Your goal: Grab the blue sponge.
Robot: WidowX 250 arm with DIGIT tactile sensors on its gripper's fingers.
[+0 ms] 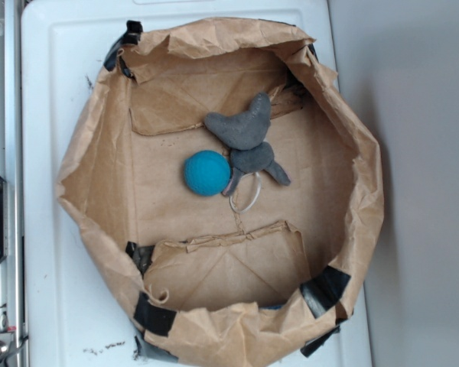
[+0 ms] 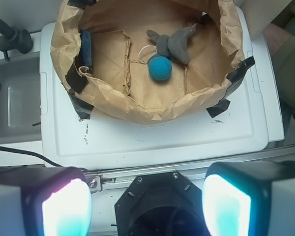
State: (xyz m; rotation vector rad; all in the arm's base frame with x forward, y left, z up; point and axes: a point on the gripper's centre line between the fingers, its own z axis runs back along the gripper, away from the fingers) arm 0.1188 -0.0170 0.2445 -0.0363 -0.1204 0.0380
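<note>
The blue sponge (image 2: 86, 49) stands on edge against the inner left wall of the crumpled brown paper bag (image 2: 152, 109). From the exterior view only a sliver of the blue sponge (image 1: 273, 306) peeks over the bag's near fold. My gripper (image 2: 146, 206) is open, its two glowing pads (image 2: 66, 209) wide apart with nothing between them. It hangs well short of the bag, above the black robot base (image 2: 157, 201). The gripper is out of the exterior view.
A fuzzy teal ball (image 2: 160, 67) and grey plush shapes (image 2: 174, 43) lie mid-bag beside a white loop (image 1: 246, 193). The bag sits on a white lid (image 2: 152, 135). A grey sink (image 2: 14, 101) lies to the left. Black tape (image 2: 76, 78) patches the bag's rim.
</note>
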